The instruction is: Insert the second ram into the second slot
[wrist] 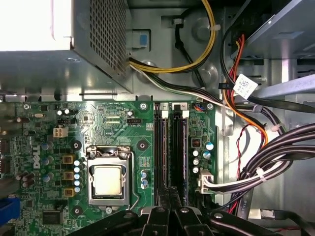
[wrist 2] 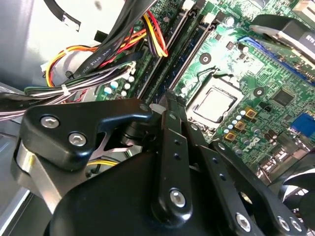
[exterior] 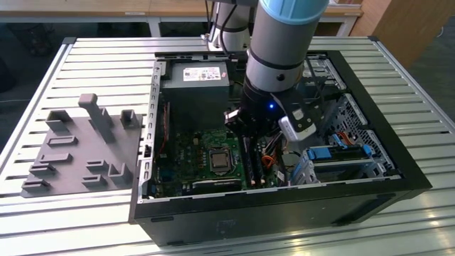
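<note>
Tray: at the exterior view's left a single grey fixture tray [exterior: 78, 154] lies on the slatted table [exterior: 106, 58], well apart from the work.
Case: one open computer case [exterior: 284, 205] lies on its side, with one arm reaching down into it.
Socket: we count one processor socket [wrist: 107, 179] on the green board, just left of the memory slots in the first wrist view.
Slots: we count four long memory slots [wrist: 170, 142] side by side, and two look filled.
Second ram: we take it for the bluish stick [wrist: 160, 147] nearer the socket. It stands on edge in its slot, directly under the fingertips.
Gripper: the gripper [wrist: 170, 201] has its fingers drawn narrow, tips at the stick's near end. We see nothing clamped between them.
Doing it well: we judge the push should go straight down on the top edge, evenly along its length, with the end latches free to snap.
Cables: one bundle of cables [wrist: 275, 157] runs right of the slots, near enough to snag.
</note>
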Controlling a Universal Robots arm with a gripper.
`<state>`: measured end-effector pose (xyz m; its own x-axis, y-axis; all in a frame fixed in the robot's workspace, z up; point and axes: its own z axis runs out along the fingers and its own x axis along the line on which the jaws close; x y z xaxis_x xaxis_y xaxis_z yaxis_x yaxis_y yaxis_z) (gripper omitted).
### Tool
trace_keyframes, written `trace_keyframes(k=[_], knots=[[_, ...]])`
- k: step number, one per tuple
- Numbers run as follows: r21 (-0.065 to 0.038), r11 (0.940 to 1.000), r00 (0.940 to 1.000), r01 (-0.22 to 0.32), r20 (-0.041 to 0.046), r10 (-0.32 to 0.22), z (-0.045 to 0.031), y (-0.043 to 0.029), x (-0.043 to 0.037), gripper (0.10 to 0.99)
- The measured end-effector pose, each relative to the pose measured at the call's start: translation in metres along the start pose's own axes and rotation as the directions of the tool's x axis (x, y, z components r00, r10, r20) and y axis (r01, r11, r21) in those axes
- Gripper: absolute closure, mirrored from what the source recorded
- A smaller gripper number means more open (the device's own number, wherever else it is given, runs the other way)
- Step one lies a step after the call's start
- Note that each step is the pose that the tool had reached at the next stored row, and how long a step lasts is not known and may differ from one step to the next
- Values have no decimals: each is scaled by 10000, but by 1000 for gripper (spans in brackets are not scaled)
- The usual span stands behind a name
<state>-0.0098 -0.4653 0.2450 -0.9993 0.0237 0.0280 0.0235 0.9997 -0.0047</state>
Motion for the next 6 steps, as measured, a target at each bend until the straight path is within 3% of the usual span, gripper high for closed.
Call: trace_keyframes(k=[6], knots=[[-1,10000,10000,1,0,-1,-8,0,0,980]])
